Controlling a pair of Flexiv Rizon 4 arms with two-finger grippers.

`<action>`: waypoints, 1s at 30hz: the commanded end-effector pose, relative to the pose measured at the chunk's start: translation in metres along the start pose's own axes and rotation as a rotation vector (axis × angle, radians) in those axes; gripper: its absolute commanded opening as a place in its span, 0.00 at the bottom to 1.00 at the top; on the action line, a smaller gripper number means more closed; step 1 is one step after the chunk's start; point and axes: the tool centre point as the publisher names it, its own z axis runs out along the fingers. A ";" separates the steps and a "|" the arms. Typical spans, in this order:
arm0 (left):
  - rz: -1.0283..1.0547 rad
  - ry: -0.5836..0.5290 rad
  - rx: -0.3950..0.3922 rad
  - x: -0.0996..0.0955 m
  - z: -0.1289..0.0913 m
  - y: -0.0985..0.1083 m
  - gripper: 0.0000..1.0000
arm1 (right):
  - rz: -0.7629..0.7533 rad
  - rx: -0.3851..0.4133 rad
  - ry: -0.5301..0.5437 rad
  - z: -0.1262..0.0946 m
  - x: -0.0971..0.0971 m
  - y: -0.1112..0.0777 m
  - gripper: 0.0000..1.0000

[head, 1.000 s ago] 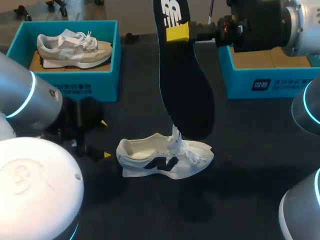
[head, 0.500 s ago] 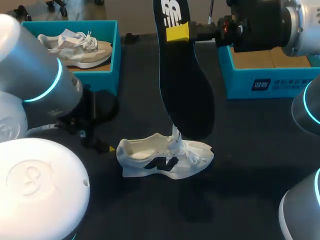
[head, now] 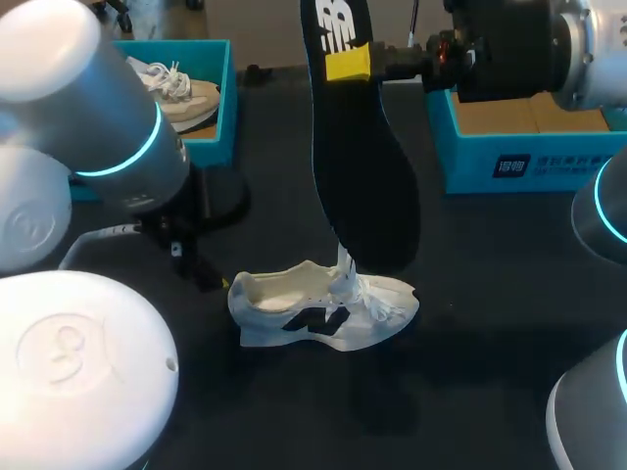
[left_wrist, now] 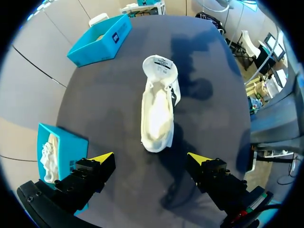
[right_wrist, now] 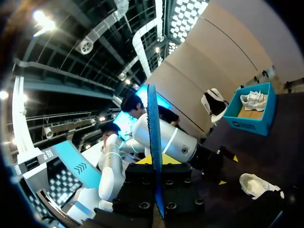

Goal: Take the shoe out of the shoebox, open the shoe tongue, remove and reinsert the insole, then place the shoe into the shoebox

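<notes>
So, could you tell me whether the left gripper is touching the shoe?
Apart. The left wrist view shows bare table between the open left gripper and the shoe.

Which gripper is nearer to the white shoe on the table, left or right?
Left. The left gripper is open just behind the heel of the shoe. The right gripper is high above the shoe, shut on the insole hanging down toward it.

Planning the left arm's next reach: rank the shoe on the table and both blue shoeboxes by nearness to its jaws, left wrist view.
1. Shoe, just ahead of the jaws.
2. Shoebox holding the other shoe, close beside the jaws.
3. Second shoebox, far beyond the shoe.
</notes>
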 end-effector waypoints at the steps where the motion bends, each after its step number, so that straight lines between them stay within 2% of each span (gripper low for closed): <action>1: 0.000 0.000 -0.015 -0.001 0.002 -0.002 1.00 | 0.001 -0.001 -0.002 0.004 -0.001 0.000 0.00; 7: 0.019 0.014 -0.037 -0.003 0.009 -0.008 1.00 | 0.001 -0.001 -0.002 0.004 -0.001 0.000 0.00; 15: 0.106 0.020 -0.176 -0.001 0.023 -0.021 1.00 | 0.001 -0.001 -0.002 0.004 -0.001 0.000 0.00; 21: 0.111 -0.004 -0.223 -0.001 0.032 -0.023 1.00 | 0.001 -0.001 -0.002 0.004 -0.001 0.000 0.00; 30: 0.108 0.001 -0.234 0.000 0.034 -0.022 1.00 | 0.001 -0.001 -0.002 0.004 -0.001 0.000 0.00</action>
